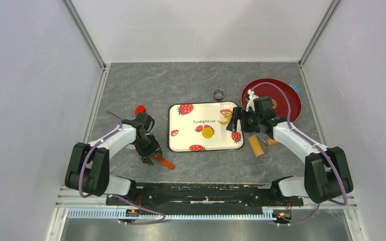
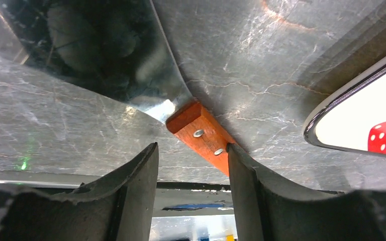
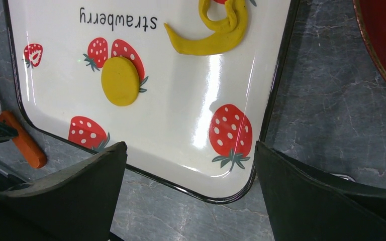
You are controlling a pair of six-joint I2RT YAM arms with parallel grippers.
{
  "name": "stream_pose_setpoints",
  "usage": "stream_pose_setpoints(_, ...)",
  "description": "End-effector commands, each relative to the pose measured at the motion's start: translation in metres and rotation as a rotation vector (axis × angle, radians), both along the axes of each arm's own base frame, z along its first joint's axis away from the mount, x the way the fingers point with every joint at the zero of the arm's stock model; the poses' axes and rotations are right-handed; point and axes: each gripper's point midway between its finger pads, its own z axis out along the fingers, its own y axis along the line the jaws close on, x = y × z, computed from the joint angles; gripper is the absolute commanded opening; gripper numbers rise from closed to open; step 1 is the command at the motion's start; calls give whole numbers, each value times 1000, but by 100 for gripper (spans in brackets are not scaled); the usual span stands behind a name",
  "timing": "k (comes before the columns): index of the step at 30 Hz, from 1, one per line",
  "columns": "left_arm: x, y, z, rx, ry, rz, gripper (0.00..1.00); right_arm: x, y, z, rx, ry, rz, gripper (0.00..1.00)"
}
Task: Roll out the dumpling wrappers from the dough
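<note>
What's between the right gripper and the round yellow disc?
Nothing loose: only tray surface with printed strawberries separates right gripper from disc, in the right wrist view.

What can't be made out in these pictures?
Top view: red plate partly hidden under the right arm; red object beside the left arm, too small to identify.
Right wrist view: dough scrap cut off by the top edge.
Left wrist view: scraper handle end hidden behind a finger.

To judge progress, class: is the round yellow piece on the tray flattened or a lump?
Flattened: the dumpling wrapper is a thin, even disc lying flat on the tray.
</note>
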Motion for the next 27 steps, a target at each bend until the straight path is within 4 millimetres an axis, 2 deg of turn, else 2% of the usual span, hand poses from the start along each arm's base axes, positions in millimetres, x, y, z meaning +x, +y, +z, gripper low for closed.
stream_pose_setpoints(1, 10, 16, -22, 121, -18, 41, 58, 6, 6, -3, 14, -26, 45, 98)
stream_pose_setpoints(8, 17, 13, -19, 103, -51, 41, 60, 5, 7, -11, 12, -9, 63, 98)
stream_pose_setpoints(11, 15, 17, -25, 129, -23, 25, 56, 4, 8, -13, 14, -3, 66, 98)
stream_pose_setpoints(12, 13, 18, -28, 137, -11, 16, 54, 4, 8, -14, 14, -2, 68, 98)
stream_pose_setpoints(16, 10, 22, -28, 158, 23, -18, 26, 4, 8, -11, 15, -9, 69, 98)
stream_pose_setpoints(18, 13, 30, -23, 206, 14, -35, 16, 4, 8, -11, 13, -10, 70, 98)
stream_pose_setpoints(22, 20, 43, -11, 273, -7, -83, 11, 3, 9, -12, 19, -5, 70, 98)
stream_pose_setpoints(25, 24, 38, -8, 245, -7, -118, 2, 4, 9, -11, 24, -8, 68, 98)
stream_pose_setpoints(27, 25, 35, -6, 230, -5, -125, 2, 3, 9, -10, 26, -12, 68, 98)
